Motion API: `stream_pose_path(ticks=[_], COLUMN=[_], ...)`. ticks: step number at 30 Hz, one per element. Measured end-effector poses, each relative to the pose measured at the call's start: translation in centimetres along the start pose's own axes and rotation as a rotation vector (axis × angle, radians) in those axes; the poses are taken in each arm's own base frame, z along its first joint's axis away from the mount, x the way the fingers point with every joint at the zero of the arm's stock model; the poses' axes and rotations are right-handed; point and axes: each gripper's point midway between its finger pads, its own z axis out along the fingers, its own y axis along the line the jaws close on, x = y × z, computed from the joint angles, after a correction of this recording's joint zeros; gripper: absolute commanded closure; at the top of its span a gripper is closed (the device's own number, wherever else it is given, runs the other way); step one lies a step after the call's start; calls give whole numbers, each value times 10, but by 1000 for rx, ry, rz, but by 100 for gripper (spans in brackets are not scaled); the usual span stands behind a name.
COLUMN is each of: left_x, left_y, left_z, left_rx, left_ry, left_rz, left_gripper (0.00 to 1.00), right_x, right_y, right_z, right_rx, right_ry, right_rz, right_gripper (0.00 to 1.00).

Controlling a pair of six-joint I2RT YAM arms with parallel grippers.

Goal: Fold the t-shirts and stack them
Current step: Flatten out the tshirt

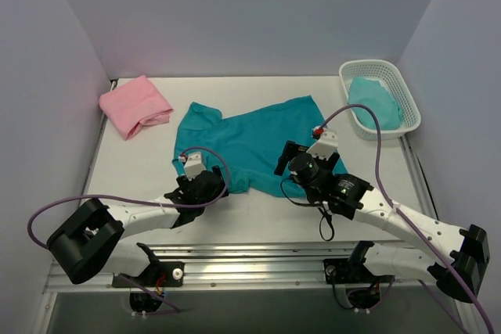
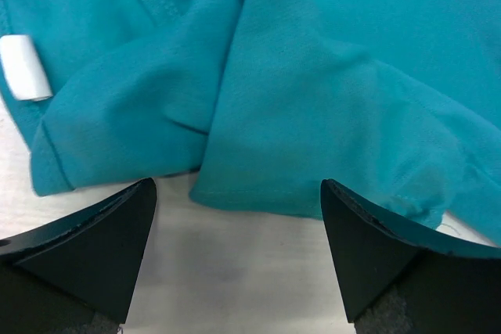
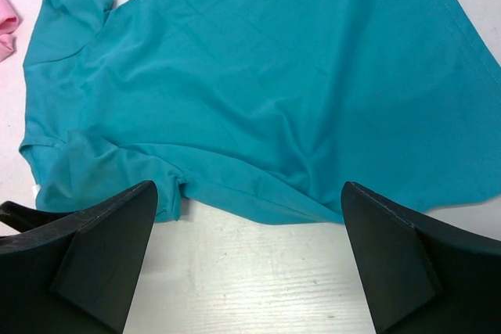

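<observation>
T-shirt of teal cloth (image 1: 250, 142), short-sleeved, lies spread on the white table (image 1: 258, 213), rumpled along its near edge. Left gripper (image 1: 202, 187) and right gripper (image 1: 291, 160), both gaping and empty, should pinch that edge together, lifting evenly to avoid bunching.

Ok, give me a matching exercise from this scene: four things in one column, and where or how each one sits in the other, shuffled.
Things:
1. teal shirt
2. pink shirt
3. basket
4. left gripper

Places or states:
A. folded, far left
B. open, just short of a teal hem
C. spread out in the middle
D. far right, with a light teal cloth inside

Pairs: 1-C, 2-A, 3-D, 4-B.
</observation>
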Motion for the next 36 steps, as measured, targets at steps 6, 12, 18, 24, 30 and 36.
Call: stream_pose_path(ticks=[6,12,18,24,30,36], left_x=[-3,-7,-5,-1,-19,-41], left_y=[-16,-26,-29,-21,-22,-31], left_z=[9,18,24,14,-23,-62], left_rx=[46,72,84,66,81,129], left_ry=[-18,-37,-27,15,1,-29], left_rz=[-12,-32,-38,-22,-8,-4], left_gripper=[5,14,55,72,71,71], right_x=[3,3,4,3,3,3], right_y=[-1,-2,-2,-3,-3,-2], right_z=[3,5,6,6,6,6], right_rx=[13,22,28,32,31,29], right_ry=[5,-1,0,-5,-5,-6], right_rz=[-12,-15,-18,-18,-14,-12], right_gripper=[0,0,0,0,0,0])
